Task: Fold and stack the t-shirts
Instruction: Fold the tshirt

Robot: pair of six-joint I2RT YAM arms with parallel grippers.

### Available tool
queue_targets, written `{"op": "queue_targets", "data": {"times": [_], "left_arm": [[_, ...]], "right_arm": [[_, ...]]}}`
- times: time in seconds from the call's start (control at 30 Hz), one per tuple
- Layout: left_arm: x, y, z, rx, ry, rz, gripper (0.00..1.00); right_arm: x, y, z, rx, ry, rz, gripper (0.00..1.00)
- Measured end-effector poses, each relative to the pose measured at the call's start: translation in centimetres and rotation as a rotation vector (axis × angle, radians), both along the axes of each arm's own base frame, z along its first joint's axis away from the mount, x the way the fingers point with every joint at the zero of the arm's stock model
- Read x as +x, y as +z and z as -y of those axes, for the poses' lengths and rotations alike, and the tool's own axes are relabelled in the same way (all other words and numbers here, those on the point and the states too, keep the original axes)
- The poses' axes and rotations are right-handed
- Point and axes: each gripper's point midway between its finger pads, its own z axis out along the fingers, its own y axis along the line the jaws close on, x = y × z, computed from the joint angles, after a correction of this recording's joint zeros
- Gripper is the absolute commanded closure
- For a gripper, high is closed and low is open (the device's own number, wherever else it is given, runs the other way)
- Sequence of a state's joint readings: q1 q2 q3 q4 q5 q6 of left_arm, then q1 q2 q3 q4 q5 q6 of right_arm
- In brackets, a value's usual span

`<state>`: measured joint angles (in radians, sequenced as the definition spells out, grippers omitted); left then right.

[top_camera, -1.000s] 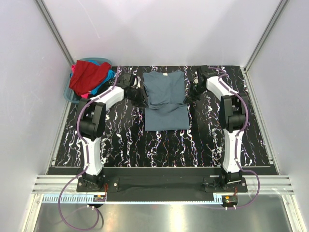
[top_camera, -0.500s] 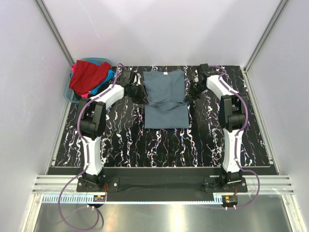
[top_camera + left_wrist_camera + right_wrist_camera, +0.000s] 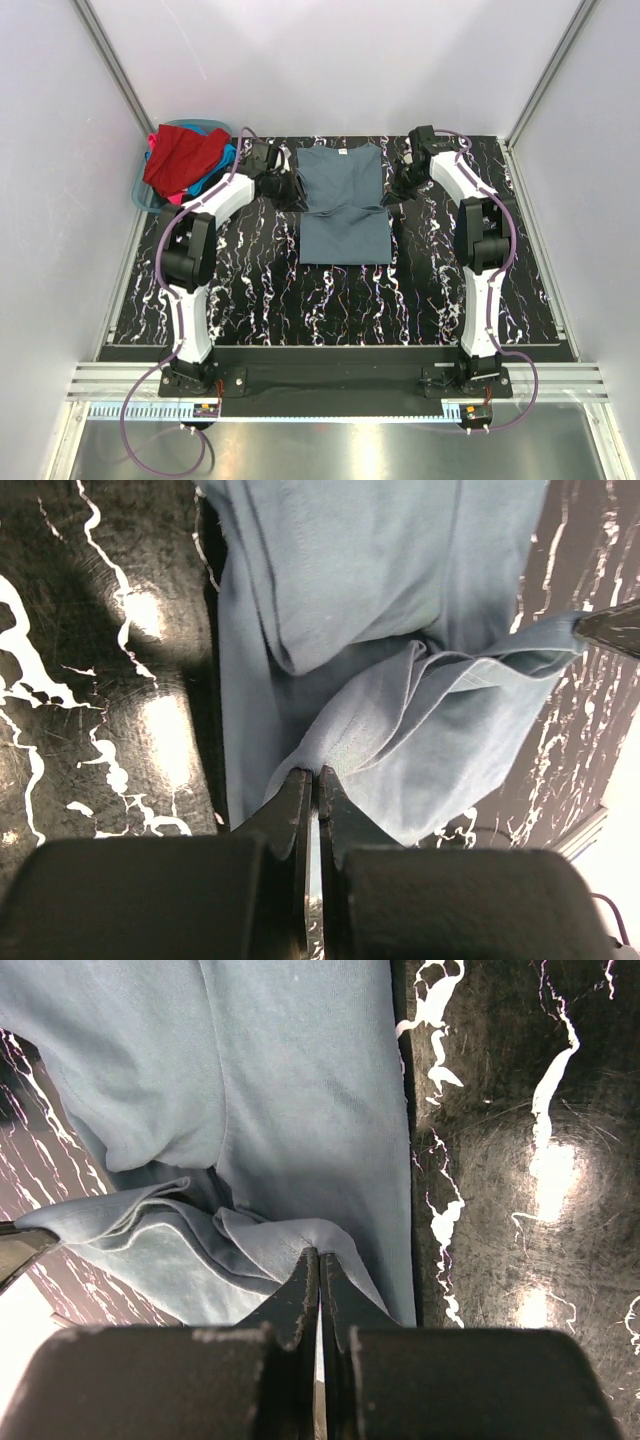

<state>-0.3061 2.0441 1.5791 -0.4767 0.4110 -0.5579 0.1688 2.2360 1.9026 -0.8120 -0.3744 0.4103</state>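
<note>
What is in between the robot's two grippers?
The grey-blue t-shirt lies between the left gripper and the right gripper, and each pinches one side edge. The top view shows this.

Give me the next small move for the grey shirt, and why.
Likely open both together: the left end effector and right end effector are each shut on a side edge of the grey-blue t-shirt, which lies bunched on the table.

Black, white-veined tabletop (image 3: 250, 290) under left gripper (image 3: 312, 776) and right gripper (image 3: 318, 1256). White walls (image 3: 330, 60) beyond and flanking them. 2 aluminium posts (image 3: 110, 60) in the far corners. Glare patches (image 3: 545, 1170) outboard of each gripper.
</note>
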Motion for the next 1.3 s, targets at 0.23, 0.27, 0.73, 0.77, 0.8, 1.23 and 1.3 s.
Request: {"op": "queue_targets", "data": {"times": [0.23, 0.27, 0.73, 0.77, 0.8, 1.23, 1.3], "left_arm": [[0.4, 0.9, 0.2, -0.012, 0.01, 0.015, 1.0], [0.5, 1.0, 0.2, -0.014, 0.011, 0.017, 1.0], [1.5, -0.6, -0.6, 0.033, 0.04, 0.008, 0.07], [1.9, -0.2, -0.8, 0.034, 0.043, 0.02, 0.05], [2.3, 0.3, -0.9, 0.037, 0.045, 0.032, 0.03], [-3.2, 9.8, 0.1, 0.037, 0.018, 0.223, 0.01], [-5.7, 7.3, 1.1, 0.055, -0.015, 0.164, 0.02]], "right_arm": [[0.1, 0.2, 0.0, 0.0, 0.002, 0.006, 1.0], [0.2, 0.4, 0.0, 0.0, 0.002, 0.011, 1.0], [2.7, 0.8, -0.2, 0.007, 0.006, 0.049, 0.18], [2.9, 1.2, -0.3, 0.008, 0.008, 0.055, 0.12], [3.2, 1.9, -0.3, 0.009, 0.012, 0.069, 0.03], [-3.0, 7.2, 0.4, 0.02, 0.014, 0.138, 0.0], [-6.0, 4.7, 0.9, 0.002, 0.008, 0.055, 0.01]]}}
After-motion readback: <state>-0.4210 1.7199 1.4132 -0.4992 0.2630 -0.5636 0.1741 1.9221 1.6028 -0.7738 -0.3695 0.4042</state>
